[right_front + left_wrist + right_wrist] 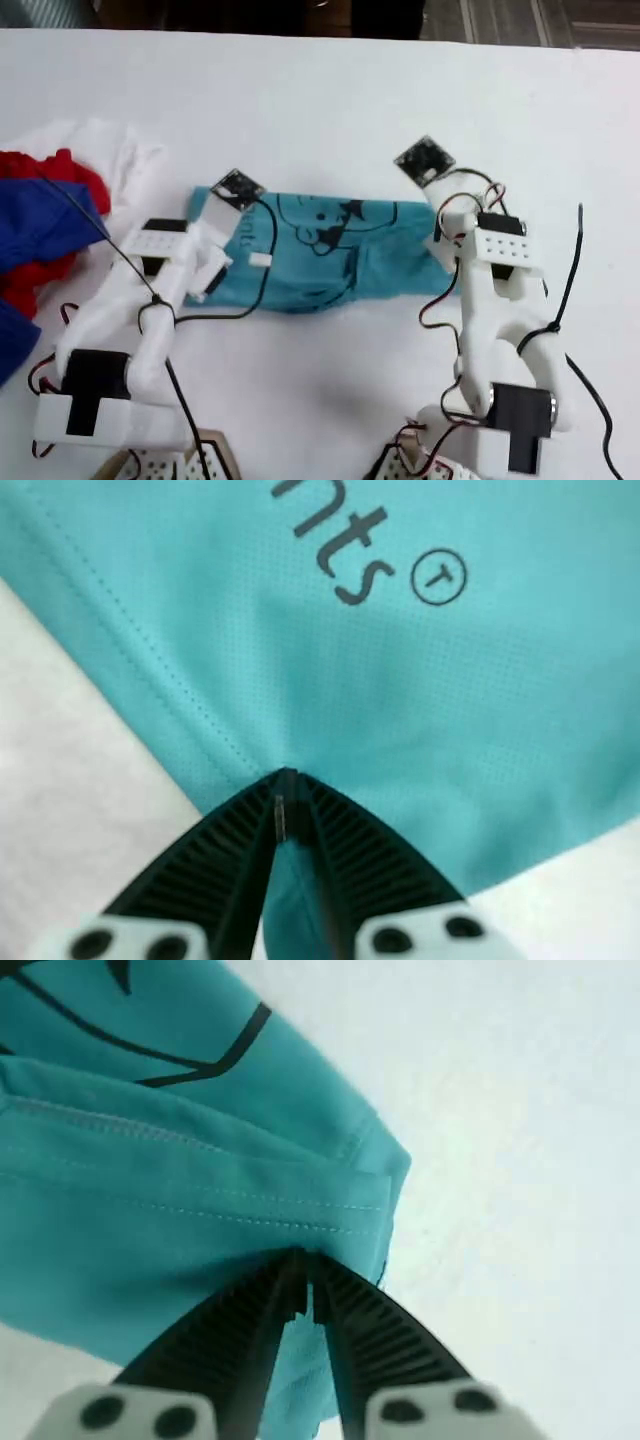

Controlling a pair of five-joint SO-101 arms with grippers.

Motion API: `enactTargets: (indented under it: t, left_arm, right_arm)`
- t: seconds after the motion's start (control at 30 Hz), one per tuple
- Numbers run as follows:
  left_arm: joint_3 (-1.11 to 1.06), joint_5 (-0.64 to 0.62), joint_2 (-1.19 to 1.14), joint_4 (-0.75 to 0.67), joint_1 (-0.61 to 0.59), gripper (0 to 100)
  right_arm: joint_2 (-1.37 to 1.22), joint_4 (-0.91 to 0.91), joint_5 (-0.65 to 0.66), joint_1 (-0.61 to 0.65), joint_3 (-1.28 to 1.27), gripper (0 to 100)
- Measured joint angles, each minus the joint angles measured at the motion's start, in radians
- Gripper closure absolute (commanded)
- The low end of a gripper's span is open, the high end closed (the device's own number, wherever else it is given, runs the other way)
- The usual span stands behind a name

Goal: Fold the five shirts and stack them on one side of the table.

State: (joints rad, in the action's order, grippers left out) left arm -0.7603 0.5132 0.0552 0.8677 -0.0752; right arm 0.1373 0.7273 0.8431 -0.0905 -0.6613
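A white surface [330, 90] takes up nearly the whole high view. In the middle of the frame lies a teal shirt [330, 250], folded into a wide band with a black drawing and lettering on top. At the left edge of the frame sits a loose heap, well apart from the band's middle: a white shirt [125, 160] at the top, a red shirt [50, 175] under it and a blue shirt [40, 225] across the red one.

The left arm [150, 290] rises from the lower left to the teal shirt's left end, the right arm [490, 300] from the lower right to its right end.

The left pincer [285, 780] is closed on the teal shirt's stitched edge near the lettering. The right pincer [300, 1260] is closed on a hemmed fold at the shirt's corner, with bare surface beside it.
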Motion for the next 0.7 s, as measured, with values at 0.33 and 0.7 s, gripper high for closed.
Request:
enactTargets:
  t: [0.33, 0.7]
  left_arm:
    - [0.000, 0.000, 0.000, 0.000, 0.000, 97]
    - [0.000, 0.000, 0.000, 0.000, 0.000, 97]
  right_arm:
    - [-0.187, -0.107, 0.000, -0.069, 0.086, 97.8]
    - [0.089, 0.080, -0.005, -0.092, 0.161, 97.8]
